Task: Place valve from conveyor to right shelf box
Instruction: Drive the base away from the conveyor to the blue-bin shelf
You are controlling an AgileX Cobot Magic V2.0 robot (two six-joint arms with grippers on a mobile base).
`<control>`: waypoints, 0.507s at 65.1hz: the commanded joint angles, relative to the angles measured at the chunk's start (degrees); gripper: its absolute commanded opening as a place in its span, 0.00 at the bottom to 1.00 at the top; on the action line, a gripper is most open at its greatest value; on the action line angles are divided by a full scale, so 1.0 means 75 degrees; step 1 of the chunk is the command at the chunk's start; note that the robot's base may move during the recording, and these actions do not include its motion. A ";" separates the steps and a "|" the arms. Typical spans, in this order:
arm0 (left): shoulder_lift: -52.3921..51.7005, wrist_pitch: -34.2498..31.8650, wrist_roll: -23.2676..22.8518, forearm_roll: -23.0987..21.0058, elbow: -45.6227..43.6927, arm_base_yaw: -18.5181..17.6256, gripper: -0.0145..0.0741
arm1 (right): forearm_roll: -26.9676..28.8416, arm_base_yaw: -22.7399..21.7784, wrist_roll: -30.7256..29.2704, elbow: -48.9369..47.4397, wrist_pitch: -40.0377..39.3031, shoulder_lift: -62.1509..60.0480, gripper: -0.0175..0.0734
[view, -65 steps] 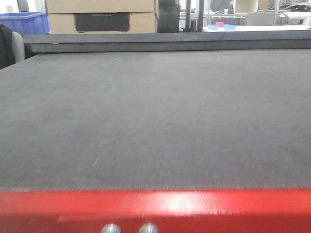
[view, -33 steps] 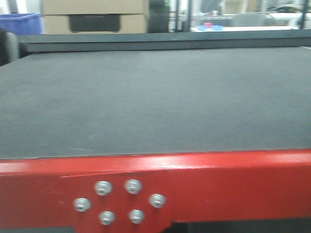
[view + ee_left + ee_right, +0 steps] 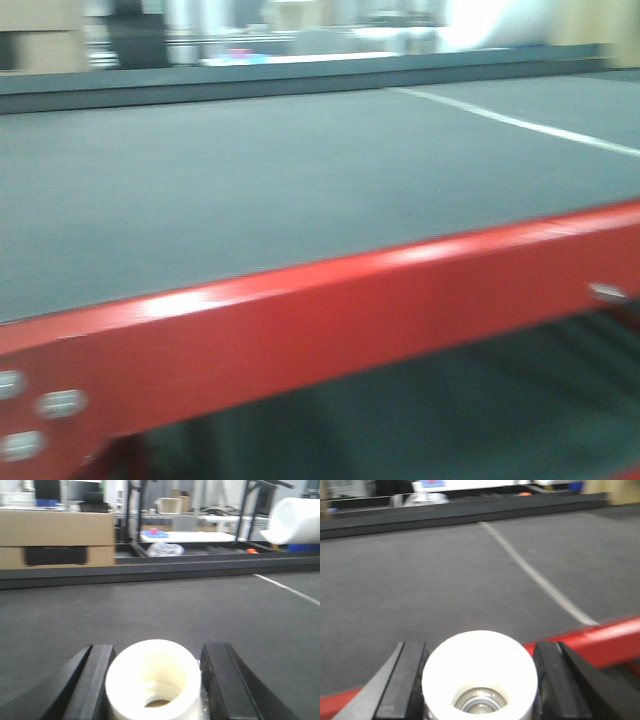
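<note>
The conveyor (image 3: 250, 190) is a wide dark grey belt edged by a dark rail (image 3: 300, 80) at the far side. In the left wrist view a white round valve (image 3: 150, 665), open end facing the camera, sits between the black fingers (image 3: 90, 685) of my left gripper (image 3: 156, 700), which is shut on it above the belt. My right gripper (image 3: 480, 705) is shut on a second white valve (image 3: 480, 660) with a metal ring inside, over the belt's near edge. The right shelf box is out of view. Neither gripper shows in the front view.
A red metal frame (image 3: 330, 320) with bolts (image 3: 60, 403) borders the belt's near side. A white line (image 3: 535, 575) crosses the belt. Beyond the far rail stand cardboard boxes (image 3: 55, 535), a table with clutter (image 3: 165, 537) and a white roll (image 3: 297, 520).
The front view has drawn back and swung right: the red frame rose, now runs slanted across the picture, and a white line on the belt has come into view.
</note>
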 commanded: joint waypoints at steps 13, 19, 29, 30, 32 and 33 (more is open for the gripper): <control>-0.0105 -0.0398 -0.0045 -0.0053 -0.0061 0.0006 0.04 | -0.0059 -0.0006 -0.0036 -0.0071 -0.0528 -0.0059 0.01; -0.0105 -0.0398 -0.0045 -0.0053 -0.0061 0.0006 0.04 | -0.0059 -0.0006 -0.0036 -0.0071 -0.0528 -0.0059 0.01; -0.0105 -0.0398 -0.0045 -0.0053 -0.0061 0.0006 0.04 | -0.0059 -0.0006 -0.0036 -0.0071 -0.0530 -0.0073 0.01; -0.0105 -0.0398 -0.0045 -0.0053 -0.0061 0.0006 0.04 | -0.0059 -0.0006 -0.0036 -0.0071 -0.0530 -0.0073 0.01; -0.0105 -0.0398 -0.0045 -0.0053 -0.0061 0.0006 0.04 | -0.0059 -0.0006 -0.0036 -0.0071 -0.0530 -0.0073 0.01; -0.0105 -0.0398 -0.0045 -0.0053 -0.0061 0.0006 0.04 | -0.0059 -0.0006 -0.0036 -0.0071 -0.0530 -0.0073 0.01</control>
